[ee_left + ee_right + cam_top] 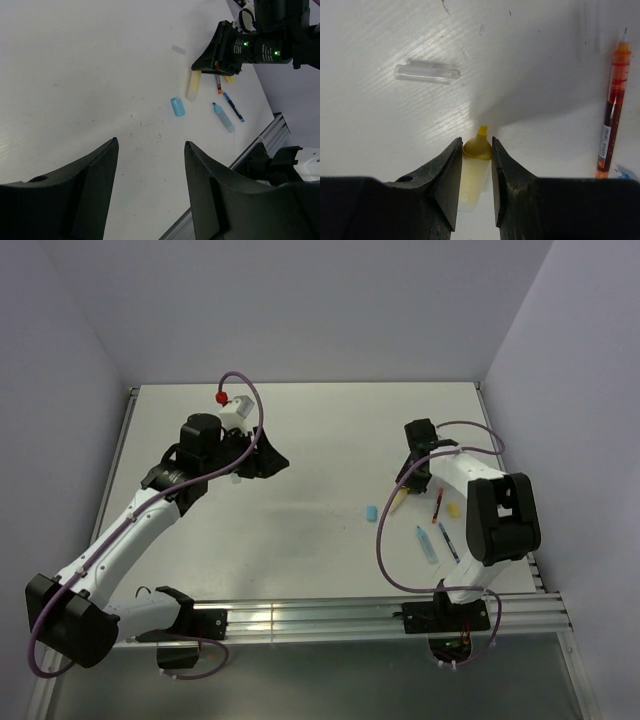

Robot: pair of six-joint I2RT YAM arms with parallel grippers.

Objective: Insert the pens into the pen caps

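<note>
Starting with the right claw (476, 142): clamped shut on the yellow marker (472, 181), pinching it just behind the bare tip, tip pointing away from the wrist camera. Can't tell whether the marker is lifted or resting on the surface (300, 440).

Going down by size from there. Left arm (130, 530) stretched long from the near-left corner toward the far left of the surface, elbow low, wrist raised and turned to the right. Right arm (500, 520) folded up tight over its base, forearm reaching forward and left, wrist tipped down at the marker. Left claw (150, 145) partly open, holding nothing, hanging above bare surface well apart from the pens.

Smaller stuff now:
- light blue marker (223, 117) lying flat, tip bare, nearer the right arm's base than the yellow one
- dark blue pen (233, 106) just beside it, roughly parallel
- red pen (612, 110) lying right of the yellow marker, apart from it
- clear cap (426, 73) lying beyond and left of the yellow tip, not touching
- light blue cap (177, 106) left of the yellow marker
- yellow cap (453, 509) just right of the red pen
</note>
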